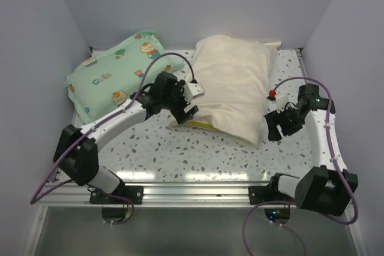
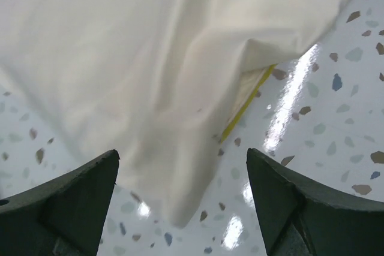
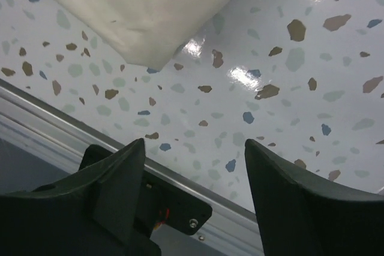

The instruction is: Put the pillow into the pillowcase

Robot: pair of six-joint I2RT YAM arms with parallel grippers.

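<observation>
The smooth cream pillowcase [image 1: 234,85] lies bulging at the back centre of the table, with the pillow inside it. Only the pillow's olive-yellow edge [image 1: 201,125] peeks out at the near left corner; it also shows in the left wrist view [image 2: 246,103] under the loose fabric [image 2: 150,58]. My left gripper [image 1: 183,115] is open and empty right at that corner, its jaws either side of the hanging fabric tip [image 2: 183,154]. My right gripper [image 1: 281,130] is open and empty just right of the pillowcase's near right corner [image 3: 144,10], above bare table [image 3: 195,143].
A mint-green cartoon-print pillow [image 1: 117,73] lies at the back left, beside the left arm. The speckled table [image 1: 198,154] ends in a metal rail [image 3: 48,130] at the near edge. Walls close in the left, back and right.
</observation>
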